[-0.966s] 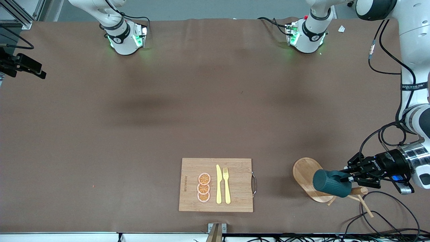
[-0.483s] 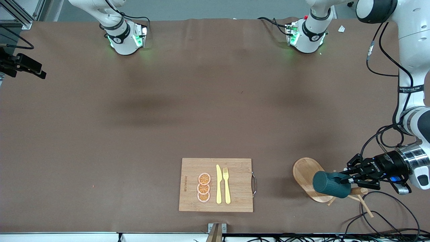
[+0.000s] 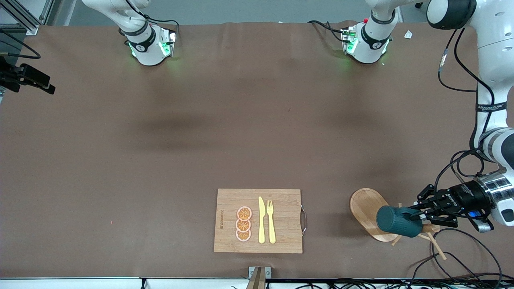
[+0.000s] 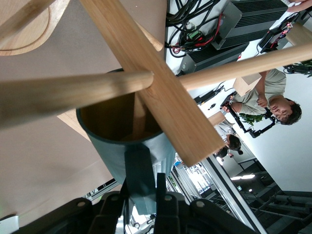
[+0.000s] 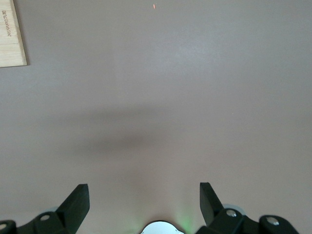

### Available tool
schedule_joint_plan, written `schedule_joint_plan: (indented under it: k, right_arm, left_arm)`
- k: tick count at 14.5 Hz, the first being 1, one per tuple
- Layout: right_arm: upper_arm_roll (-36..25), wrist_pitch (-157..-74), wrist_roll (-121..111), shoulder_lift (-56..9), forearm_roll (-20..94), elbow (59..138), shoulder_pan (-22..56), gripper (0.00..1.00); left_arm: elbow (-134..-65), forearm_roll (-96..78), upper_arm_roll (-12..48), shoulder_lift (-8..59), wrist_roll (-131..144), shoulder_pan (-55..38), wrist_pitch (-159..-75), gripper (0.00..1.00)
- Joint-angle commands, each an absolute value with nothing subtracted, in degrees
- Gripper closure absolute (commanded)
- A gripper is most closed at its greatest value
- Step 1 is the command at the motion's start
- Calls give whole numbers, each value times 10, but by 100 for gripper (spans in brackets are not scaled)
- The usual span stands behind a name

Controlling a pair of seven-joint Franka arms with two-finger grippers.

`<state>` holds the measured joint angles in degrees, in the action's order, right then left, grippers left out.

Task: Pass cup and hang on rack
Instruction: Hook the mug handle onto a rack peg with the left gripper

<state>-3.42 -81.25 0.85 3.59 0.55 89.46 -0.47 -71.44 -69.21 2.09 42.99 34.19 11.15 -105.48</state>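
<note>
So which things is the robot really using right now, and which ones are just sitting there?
Using:
- the cup, held by its handle
- the left gripper, shut on that handle, over the rack
- the rack, its pegs right at the cup's mouth

Just sitting there:
- the cutting board
- three orange slices, a yellow knife and fork on it
- the right gripper, open, waiting over bare table

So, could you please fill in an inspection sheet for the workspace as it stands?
Surface: brown table.
Job's things: cup held on its side by its handle at the rack, a peg inside its mouth.
Clutter: cutting board with knife, fork, orange slices.
Grippers: left gripper shut on the cup's handle; right gripper open, waiting above bare table.
Cables: black cables beside the rack.
Surroundings: people visible in the left wrist view.
</note>
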Motion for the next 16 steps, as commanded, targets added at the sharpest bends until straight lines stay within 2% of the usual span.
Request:
schedule_joint_plan:
  k: [1,5,8,10,11,12,13,14,16]
  right_arm:
    - [-34,-817,13,52,10,907,-3,0]
    - [-34,-817,13,52,11,907,-2,0]
    - [-34,-817,13,52,11,907,-2,0]
    - [-34,-817,13,52,11,907,-2,0]
    - [-34,-817,13,52,11,907,-2,0]
    - [-34,-817,13,52,10,907,-2,0]
    - [-34,-817,13,52,11,907,-2,0]
    - [-34,-817,13,52,11,907,-2,0]
    - [-34,-817,13,52,11,907,-2,0]
  left_arm:
    - [-715,-708,23,432,334,113,-1054,97]
    - [-715,-708,23,434,334,118,-1054,93]
    - [-715,-708,23,434,335,119,-1054,83]
    - [-715,-709,23,435,335,120,-1054,68]
    - [-715,-709,23,435,335,120,-1053,54]
    - [-715,-709,23,434,335,120,-1052,37]
    - [-715,-708,23,432,336,120,-1051,4]
    - [-715,-708,23,429,337,121,-1049,0]
    - [-714,-705,25,416,344,122,-1048,0]
